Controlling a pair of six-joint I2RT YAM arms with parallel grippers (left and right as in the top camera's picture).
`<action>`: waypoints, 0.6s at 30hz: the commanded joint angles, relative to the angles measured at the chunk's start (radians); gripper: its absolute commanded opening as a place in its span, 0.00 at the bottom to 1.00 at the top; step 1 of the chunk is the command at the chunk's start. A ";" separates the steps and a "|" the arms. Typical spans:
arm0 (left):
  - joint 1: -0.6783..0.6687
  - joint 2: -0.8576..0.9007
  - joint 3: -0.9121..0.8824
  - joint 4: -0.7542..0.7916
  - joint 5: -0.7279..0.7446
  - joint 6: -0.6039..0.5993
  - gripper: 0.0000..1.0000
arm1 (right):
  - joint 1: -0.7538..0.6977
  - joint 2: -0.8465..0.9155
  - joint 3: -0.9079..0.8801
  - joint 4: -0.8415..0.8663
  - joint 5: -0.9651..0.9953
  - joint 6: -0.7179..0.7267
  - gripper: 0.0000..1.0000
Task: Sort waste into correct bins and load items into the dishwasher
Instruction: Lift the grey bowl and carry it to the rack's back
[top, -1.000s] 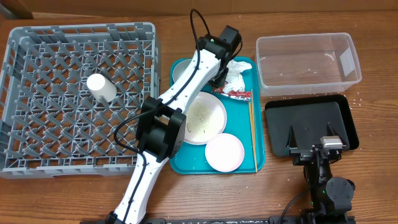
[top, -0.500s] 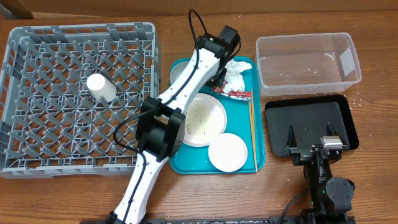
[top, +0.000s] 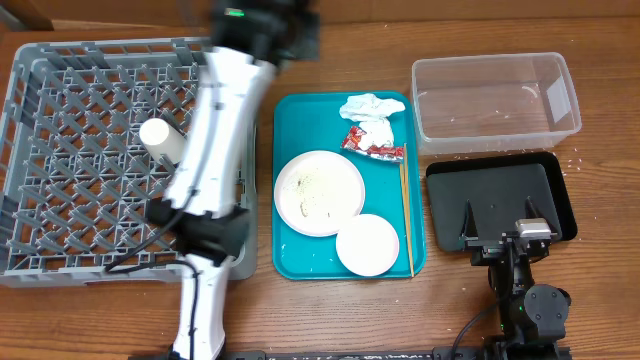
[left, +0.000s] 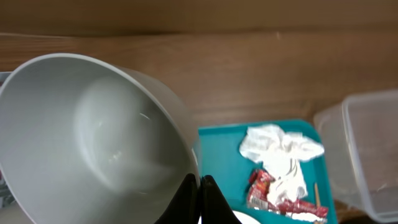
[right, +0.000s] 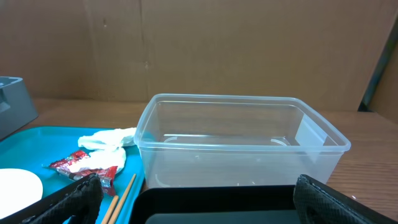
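In the left wrist view my left gripper (left: 200, 190) is shut on the rim of a white bowl (left: 93, 130), held in the air. From overhead that arm is a blur by the far right corner of the grey dish rack (top: 60, 150), left gripper (top: 285, 25) included. A white cup (top: 160, 140) lies in the rack. The teal tray (top: 290, 262) carries a large plate (top: 320, 192) with rice scraps, a smaller plate (top: 365, 244), chopsticks (top: 405, 215), a crumpled napkin (top: 368, 108) and a red sauce packet (top: 372, 147). My right gripper (top: 500, 235) is open, empty, over the black tray (top: 500, 185).
A clear tub (top: 495, 100) stands behind the black tray, with a few white crumbs on the wood around it. In the right wrist view the clear tub (right: 242, 143) is straight ahead, and the napkin (right: 106, 140) and the packet (right: 87, 165) lie to its left.
My left gripper shut on the bowl's rim, lifted it off the teal tray's back left corner and swung left toward the rack. The smaller plate shifted slightly. The right arm stayed still.
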 joint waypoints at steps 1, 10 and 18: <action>0.171 -0.003 0.005 -0.001 0.265 -0.019 0.04 | 0.006 -0.012 -0.011 0.003 -0.001 0.000 1.00; 0.562 0.087 -0.060 0.085 0.914 0.016 0.04 | 0.006 -0.012 -0.011 0.003 -0.002 0.000 1.00; 0.730 0.222 -0.076 0.103 1.253 0.093 0.04 | 0.006 -0.012 -0.011 0.003 -0.002 0.000 1.00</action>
